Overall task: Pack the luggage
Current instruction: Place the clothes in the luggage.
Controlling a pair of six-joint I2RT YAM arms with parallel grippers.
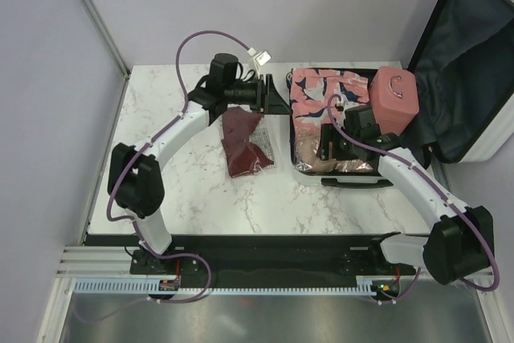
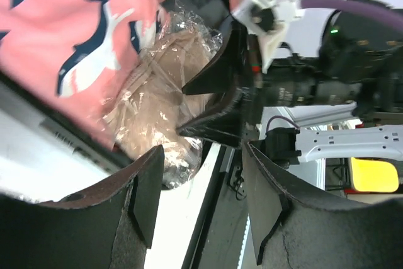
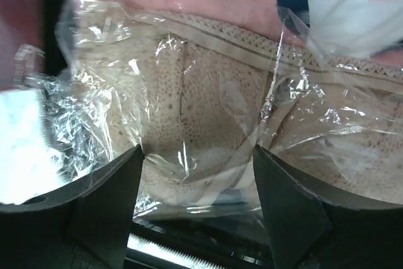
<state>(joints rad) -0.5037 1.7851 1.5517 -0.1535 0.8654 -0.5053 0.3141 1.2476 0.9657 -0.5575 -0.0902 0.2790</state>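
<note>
Right gripper (image 3: 198, 168) hangs with its jaws spread and nothing clamped. Directly under its fingertips lies a bagged beige garment (image 3: 208, 105), inside the open luggage (image 1: 464, 70). Beyond its fingers a pink patterned garment (image 1: 317, 94) fills the far half of the shell, and to its right stands a small pink case (image 1: 395, 98). Left gripper (image 1: 277, 94) is released too, jaws apart and empty, at the luggage's left rim. A maroon cloth (image 1: 245, 142) lies on the marble table (image 1: 177, 126), just behind it toward its arm's base.
</note>
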